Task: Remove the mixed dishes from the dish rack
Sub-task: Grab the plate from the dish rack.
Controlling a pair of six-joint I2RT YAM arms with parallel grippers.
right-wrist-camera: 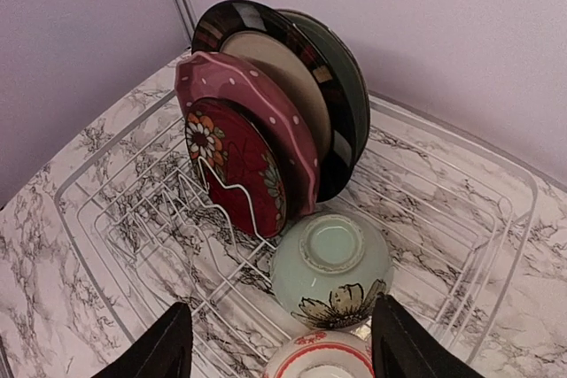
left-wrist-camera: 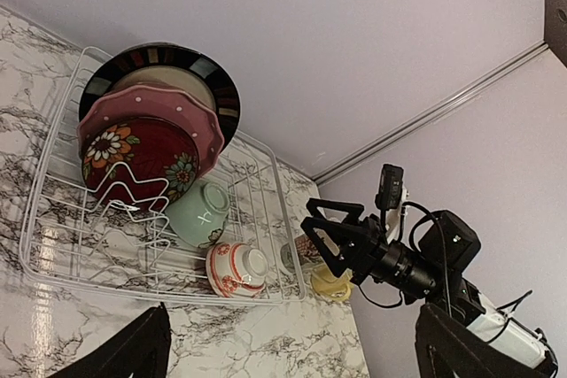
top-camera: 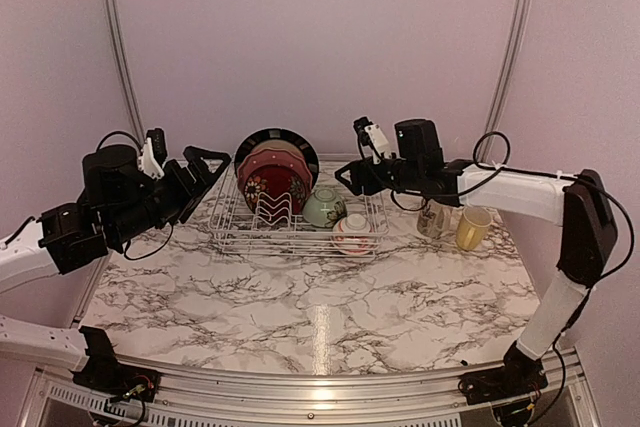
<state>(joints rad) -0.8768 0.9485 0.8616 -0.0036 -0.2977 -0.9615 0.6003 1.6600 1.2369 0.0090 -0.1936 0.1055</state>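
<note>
The white wire dish rack stands at the back middle. Upright in it are a black-rimmed cream plate, a pink dotted plate and a small dark-red flowered plate; a dark green plate stands behind them. A pale green flowered bowl and a red-white bowl lie upside down in the rack's right part. My right gripper is open and empty, above the rack's right end near the green bowl. My left gripper is open and empty, raised left of the rack.
A patterned mug and a yellow mug stand on the marble table just right of the rack, under my right arm. The back wall is close behind the rack. Metal rails run up both back corners.
</note>
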